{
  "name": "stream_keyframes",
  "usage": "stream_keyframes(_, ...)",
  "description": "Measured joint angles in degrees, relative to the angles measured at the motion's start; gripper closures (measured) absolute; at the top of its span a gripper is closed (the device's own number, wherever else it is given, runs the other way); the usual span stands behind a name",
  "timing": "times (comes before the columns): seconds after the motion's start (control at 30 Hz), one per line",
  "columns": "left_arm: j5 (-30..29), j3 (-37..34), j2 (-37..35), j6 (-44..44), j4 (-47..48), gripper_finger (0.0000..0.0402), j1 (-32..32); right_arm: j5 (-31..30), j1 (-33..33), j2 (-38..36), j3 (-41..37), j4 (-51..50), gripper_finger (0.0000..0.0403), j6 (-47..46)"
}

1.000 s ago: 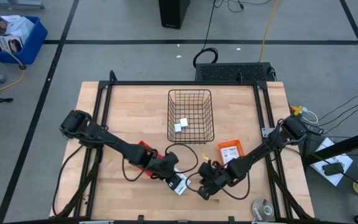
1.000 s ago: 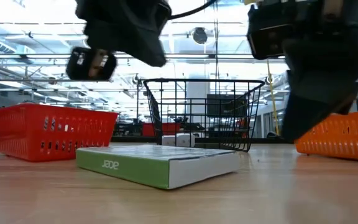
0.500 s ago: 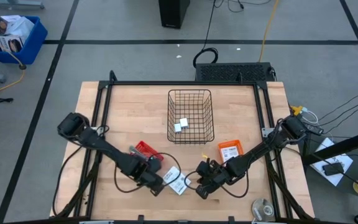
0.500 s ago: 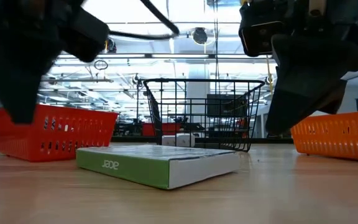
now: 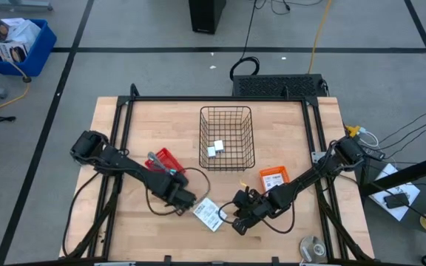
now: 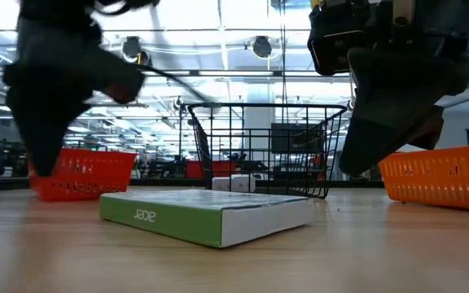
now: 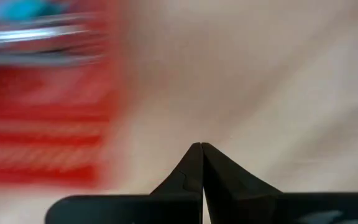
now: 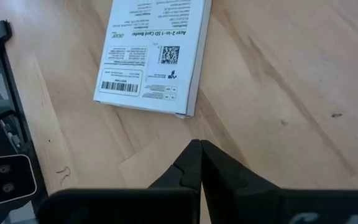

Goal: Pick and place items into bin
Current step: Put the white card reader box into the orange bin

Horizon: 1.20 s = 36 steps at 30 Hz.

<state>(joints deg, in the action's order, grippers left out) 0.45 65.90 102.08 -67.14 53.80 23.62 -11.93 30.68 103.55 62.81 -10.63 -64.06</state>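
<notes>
Flat white-and-green printed "acer" box point(image 6: 208, 215), "2-in-1 SD Card Reader" label | left gripper point(image 7: 201, 149) fingers pressed together, beside red tray point(image 5: 163, 160) | right gripper point(image 8: 200, 148) fingers together, near box

Count now: one wire basket point(image 5: 226, 137), two white blocks point(image 5: 214, 148) inside. One red tray point(image 5: 166, 160), one orange tray point(image 5: 275, 178). One white printed box point(image 5: 208, 214) flat on table. Two grippers: left gripper point(image 5: 186, 200), right gripper point(image 5: 237, 225).
</notes>
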Motion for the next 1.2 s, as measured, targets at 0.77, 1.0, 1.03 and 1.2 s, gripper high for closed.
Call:
stream_keyframes(0.77, 1.71, 0.27, 6.58, -12.97, -34.79, 0.0401, 3.29, 6.31, -5.19, 4.39, 0.04, 5.56, 0.0403, 0.34)
stream_keyframes(1.0, 5.64, 0.25, 9.67, -12.43, -36.54, 0.0401, 2.83, 13.04, -5.06, 9.28, 0.07, 15.56, 0.0403, -1.94)
stream_keyframes(1.03, 5.91, 0.29, 9.98, -12.46, -37.98, 0.0401, 2.70, 13.15, -4.93, 9.62, 0.09, 17.19, 0.0403, -1.97)
stream_keyframes(1.2, 7.48, 0.38, 11.43, -12.78, -40.70, 0.0401, 2.03, 9.54, -4.68, 9.54, 0.05, 19.02, 0.0403, -2.76)
